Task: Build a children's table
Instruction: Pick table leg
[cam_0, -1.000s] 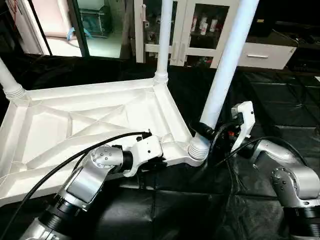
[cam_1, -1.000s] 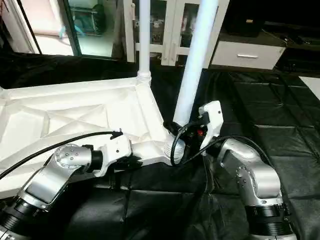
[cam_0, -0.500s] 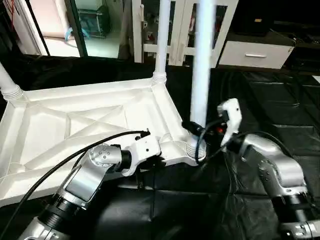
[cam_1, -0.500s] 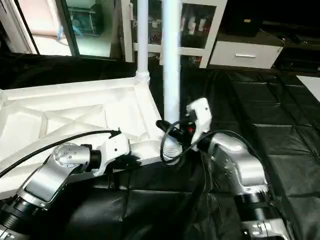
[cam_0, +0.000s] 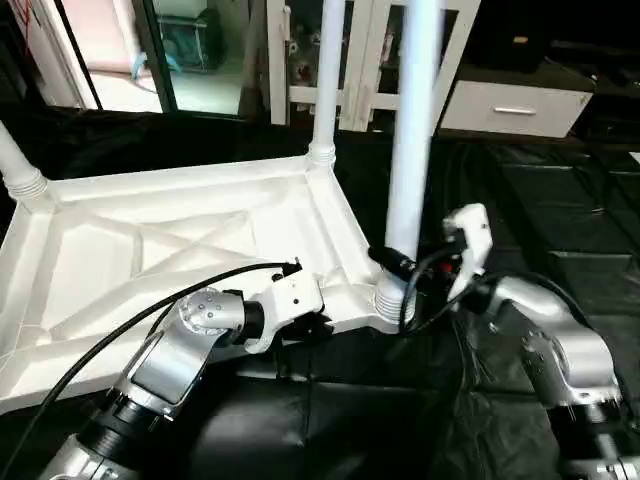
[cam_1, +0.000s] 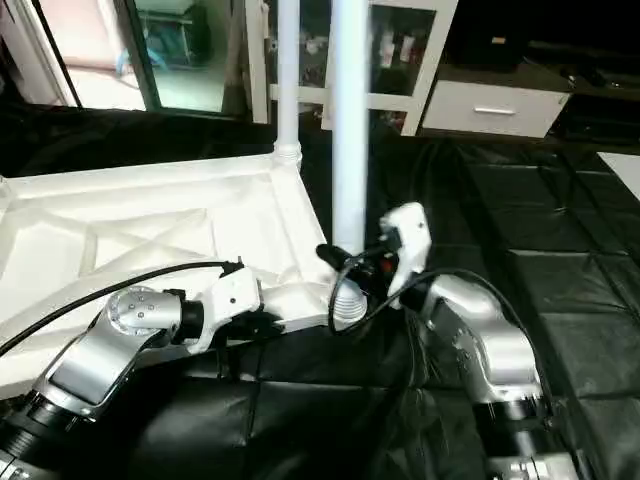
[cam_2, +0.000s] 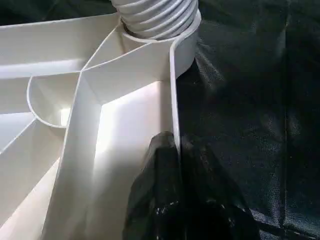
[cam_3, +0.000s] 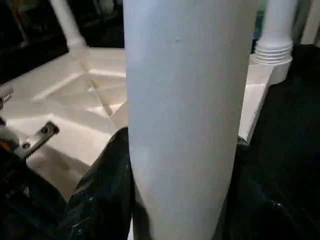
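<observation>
The children's table top (cam_0: 180, 230) lies upside down on the black sheet, its X-ribbed underside facing up. One leg (cam_0: 20, 170) stands in the far left corner and another leg (cam_0: 325, 80) in the far right corner. A third leg (cam_0: 410, 150) stands upright in the near right corner socket (cam_0: 392, 297). My right gripper (cam_0: 398, 265) is shut on that leg just above the socket, and the tube (cam_3: 185, 125) sits between its black fingers (cam_3: 105, 190). My left gripper (cam_0: 318, 325) is shut on the top's near rim (cam_2: 172, 115), a short way left of that socket.
The black-sheeted work table (cam_0: 560, 220) runs out to the right and front. Black cables (cam_0: 430, 300) loop around my right wrist. White cabinets with glass doors (cam_0: 370, 50) and a white drawer unit (cam_0: 515, 105) stand behind; a doorway (cam_0: 120, 50) is at the back left.
The near right leg has swung from leaning right to upright, with my right gripper and forearm moving along with it. My left gripper has stayed on the rim.
</observation>
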